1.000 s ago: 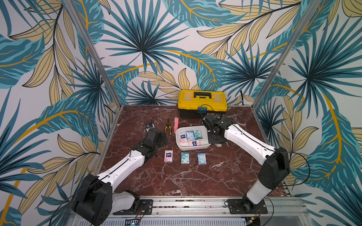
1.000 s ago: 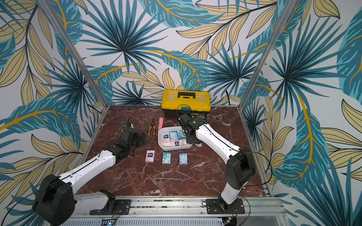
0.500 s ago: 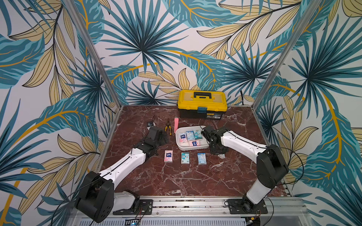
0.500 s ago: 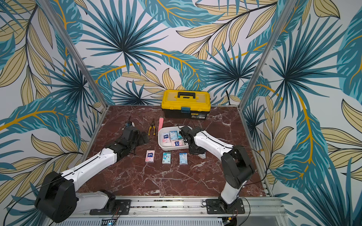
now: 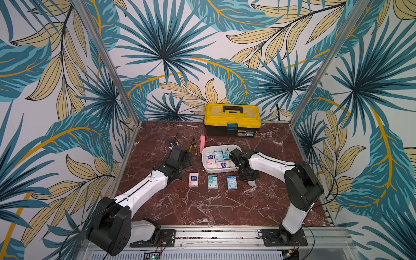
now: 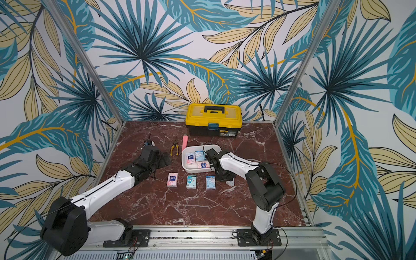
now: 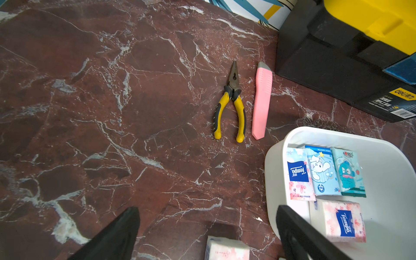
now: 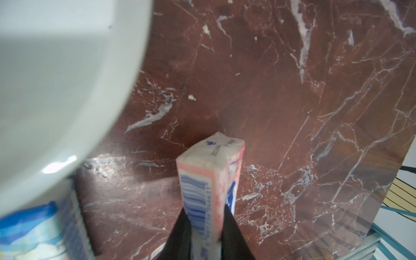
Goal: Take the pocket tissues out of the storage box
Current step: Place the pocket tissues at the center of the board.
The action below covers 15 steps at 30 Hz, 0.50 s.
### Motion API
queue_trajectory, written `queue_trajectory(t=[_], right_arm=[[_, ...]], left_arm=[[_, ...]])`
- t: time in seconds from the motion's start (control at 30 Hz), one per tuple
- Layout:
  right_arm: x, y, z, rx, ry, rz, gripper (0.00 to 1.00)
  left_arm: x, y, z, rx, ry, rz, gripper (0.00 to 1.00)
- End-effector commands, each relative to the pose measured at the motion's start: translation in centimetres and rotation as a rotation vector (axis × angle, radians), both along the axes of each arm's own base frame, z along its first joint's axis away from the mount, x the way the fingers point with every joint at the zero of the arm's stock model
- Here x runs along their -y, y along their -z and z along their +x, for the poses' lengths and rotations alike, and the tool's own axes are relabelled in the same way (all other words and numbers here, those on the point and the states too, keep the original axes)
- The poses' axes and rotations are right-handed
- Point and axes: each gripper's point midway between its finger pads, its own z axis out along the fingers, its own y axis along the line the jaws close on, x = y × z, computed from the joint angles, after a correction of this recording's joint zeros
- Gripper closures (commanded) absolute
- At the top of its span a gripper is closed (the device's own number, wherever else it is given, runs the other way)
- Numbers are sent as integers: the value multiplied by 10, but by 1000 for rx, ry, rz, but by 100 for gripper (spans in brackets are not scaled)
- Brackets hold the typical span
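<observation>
The white storage box point(image 5: 204, 157) point(image 6: 184, 160) point(image 7: 270, 171) point(image 8: 67, 78) holds several pocket tissues, among them a pink pack point(image 5: 209, 157) point(image 7: 298, 174) and a light blue one point(image 7: 322, 171). Three packs lie in a row on the table in front of it: pink point(image 5: 193, 179), teal point(image 5: 212, 182), light blue point(image 5: 232, 182). My right gripper point(image 5: 249, 180) point(image 8: 207, 216) is shut on a pink pack point(image 8: 209, 180), held on edge low over the table just right of that row. My left gripper point(image 5: 185, 157) point(image 7: 207, 225) hangs open left of the box, above the row's pink pack point(image 7: 227, 248).
Yellow-handled pliers point(image 5: 193, 146) point(image 7: 229, 105) and a long pink bar point(image 5: 202, 140) point(image 7: 262, 101) lie behind the box's left side. The yellow-and-black toolbox point(image 5: 233, 120) point(image 7: 349, 45) stands at the back wall. Metal frame posts rise at the rear corners.
My right arm has drawn back from over the box toward the front and come down beside the row with the pink pack. The left arm has barely shifted.
</observation>
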Motion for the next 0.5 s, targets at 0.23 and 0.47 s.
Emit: queue_trajectory(t=[0.23,0.47], right_arm=[[-2,14,-22,-78,-32,20,71],[-10,-8,-14,-12,-28,78,57]], left_arm=[[-1,-15,5,18,-13,-12,0],[1,-32,9,38,5,3,0]])
